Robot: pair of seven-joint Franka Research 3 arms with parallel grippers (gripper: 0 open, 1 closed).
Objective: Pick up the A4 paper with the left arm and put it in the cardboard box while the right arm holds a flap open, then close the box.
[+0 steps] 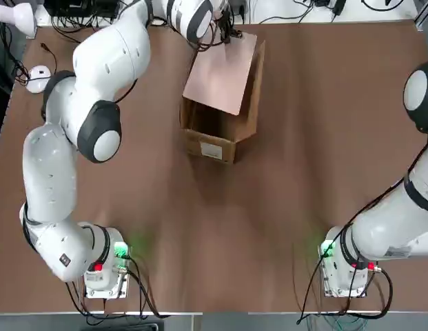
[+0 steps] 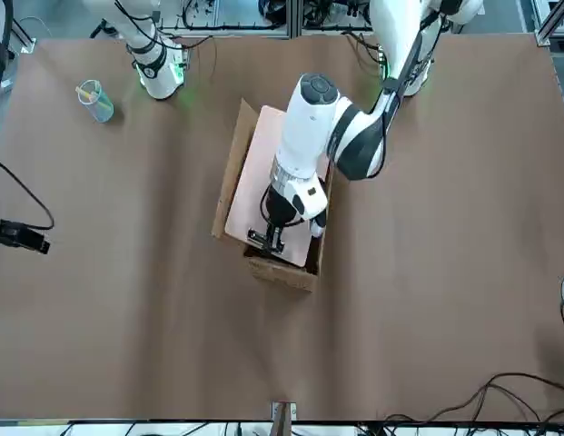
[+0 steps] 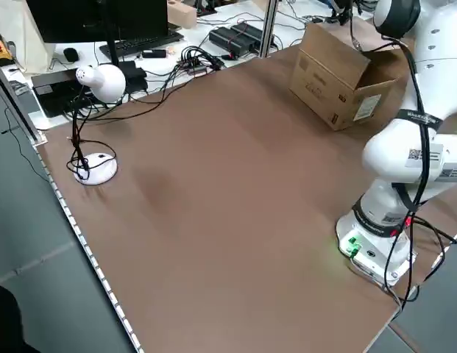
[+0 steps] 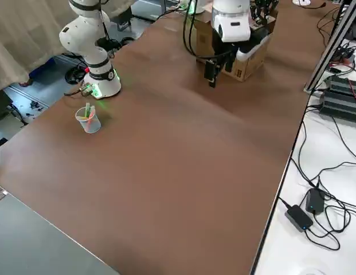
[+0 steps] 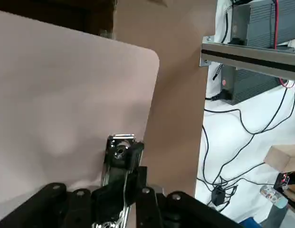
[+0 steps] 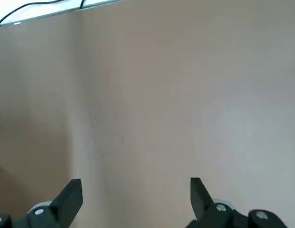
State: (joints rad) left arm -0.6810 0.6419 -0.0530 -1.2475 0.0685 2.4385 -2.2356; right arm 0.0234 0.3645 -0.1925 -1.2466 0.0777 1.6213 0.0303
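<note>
The cardboard box (image 1: 217, 134) stands open at the far middle of the table, its white label (image 1: 211, 152) facing the robot. The A4 paper (image 1: 225, 72), a pinkish-tan sheet, hangs tilted over the box's mouth and covers its far part. My left gripper (image 2: 271, 238) is shut on the dark metal clip (image 5: 119, 152) at the sheet's short edge. In the left wrist view the paper (image 5: 66, 90) fills the left part of the picture. My right gripper (image 6: 136, 190) is open over bare table, far from the box, with nothing between its fingers.
A clear cup (image 2: 95, 100) holding green items stands near the right arm's base (image 2: 162, 77). A white desk lamp (image 3: 96, 82) stands on the table near its left edge, and a mouse (image 1: 38, 74) sits off the table. Cables and equipment (image 4: 344, 91) line the far side.
</note>
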